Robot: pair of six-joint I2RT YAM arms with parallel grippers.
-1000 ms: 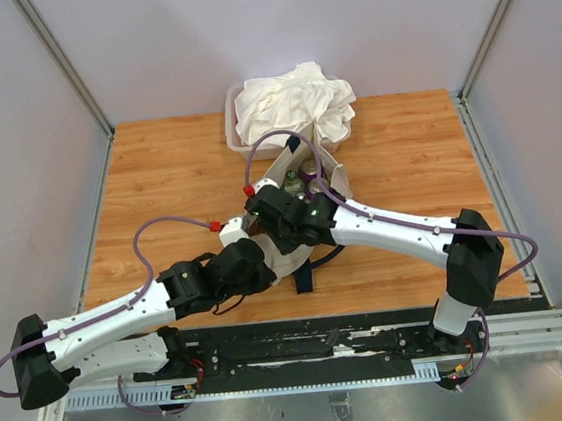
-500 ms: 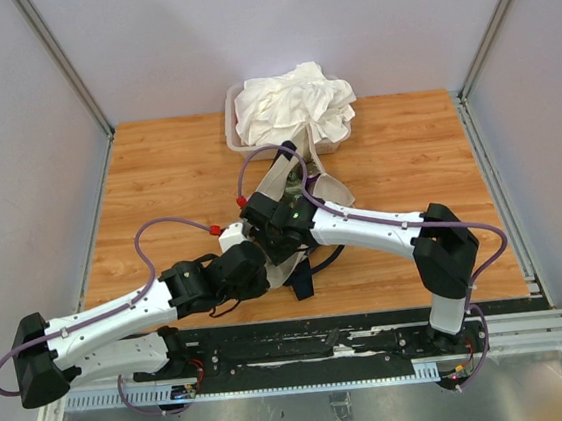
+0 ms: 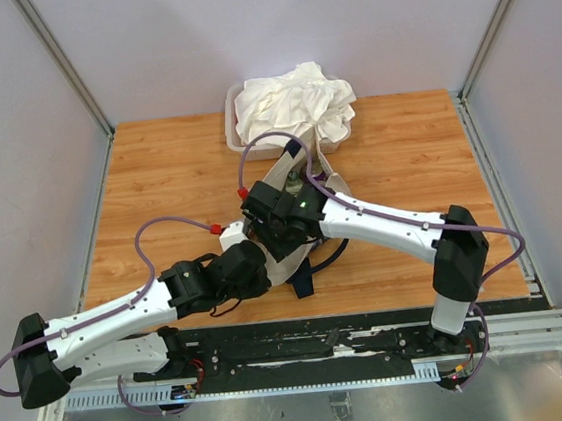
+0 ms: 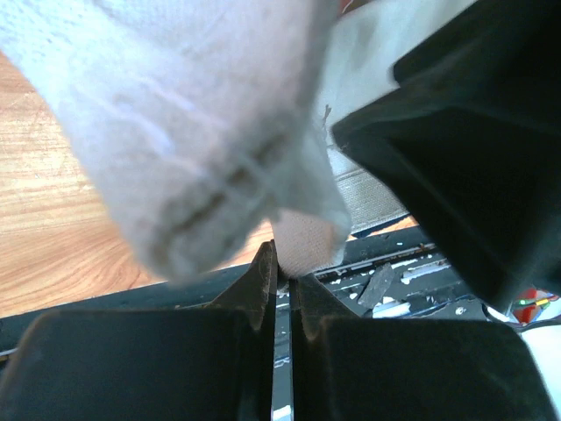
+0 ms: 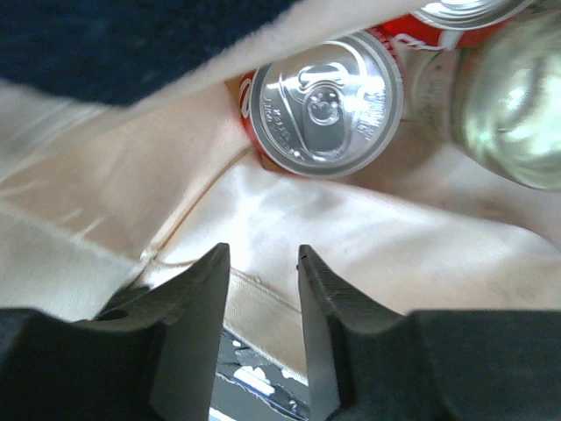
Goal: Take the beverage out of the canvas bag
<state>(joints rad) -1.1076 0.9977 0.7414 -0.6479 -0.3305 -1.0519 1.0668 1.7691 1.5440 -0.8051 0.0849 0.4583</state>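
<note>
The cream canvas bag [image 3: 330, 181] stands mid-table, mostly hidden under my arms, a navy strap [image 3: 303, 280] hanging at its near side. My left gripper [image 3: 254, 262] is shut on the bag's near edge; in the left wrist view its jaws [image 4: 283, 270] pinch a fold of the cream canvas [image 4: 307, 246]. My right gripper [image 3: 282, 216] is over the bag's mouth, open and empty [image 5: 263, 256]. Inside the bag [image 5: 368, 228], a red can with a silver top [image 5: 321, 105] lies just beyond the fingertips, apart from them. A second can [image 5: 456, 13] and a pale glass bottle [image 5: 513, 105] lie beside it.
A clear tub [image 3: 231, 125] heaped with white cloth [image 3: 295, 103] stands right behind the bag at the table's far edge. The bag's navy part [image 5: 131, 44] hangs over the opening at upper left. Bare wood [image 3: 156, 173] lies left and right. Grey walls enclose the table.
</note>
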